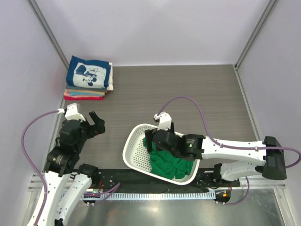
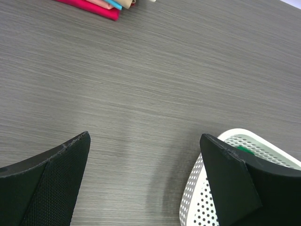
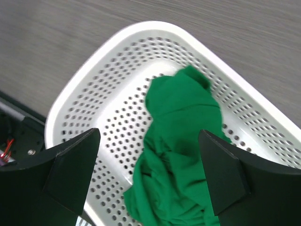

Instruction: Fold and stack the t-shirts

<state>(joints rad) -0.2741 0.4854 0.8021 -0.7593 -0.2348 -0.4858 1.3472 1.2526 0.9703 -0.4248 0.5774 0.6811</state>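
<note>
Basket (image 1: 134, 146), white perforated plastic, sat at the near edge of the table (image 1: 197, 89), about midway between the two arm bases. A crumpled green t-shirt (image 1: 167, 164) lay inside it, bunched toward the near right side and leaving the far left part of the perforated floor bare. In the right wrist view the same green t-shirt (image 3: 181, 136) spread from the middle of the basket (image 3: 94, 80) toward its near wall.

The right gripper (image 1: 151, 142) reached in from the right and hung over the basket, its jaws spread wide apart and holding nothing. In its own camera the right gripper (image 3: 148, 172) had one finger on each side of the cloth below, and whether the fingertips (image 3: 70, 174) touched the fabric could not be told.

The left gripper (image 1: 94, 127) hovered over bare table to the left of the basket, jaws fully apart and empty. Its wrist view showed the left gripper (image 2: 145, 174) above the wood-grain surface, with the basket rim (image 2: 207, 188) just beside the right finger.

A stack of folded t-shirts (image 1: 88, 81) rested in the far left corner of the table, just beyond the left gripper. A navy tee (image 1: 87, 71) with a white cartoon print lay on top, over cream, tan and red-pink layers.
</note>
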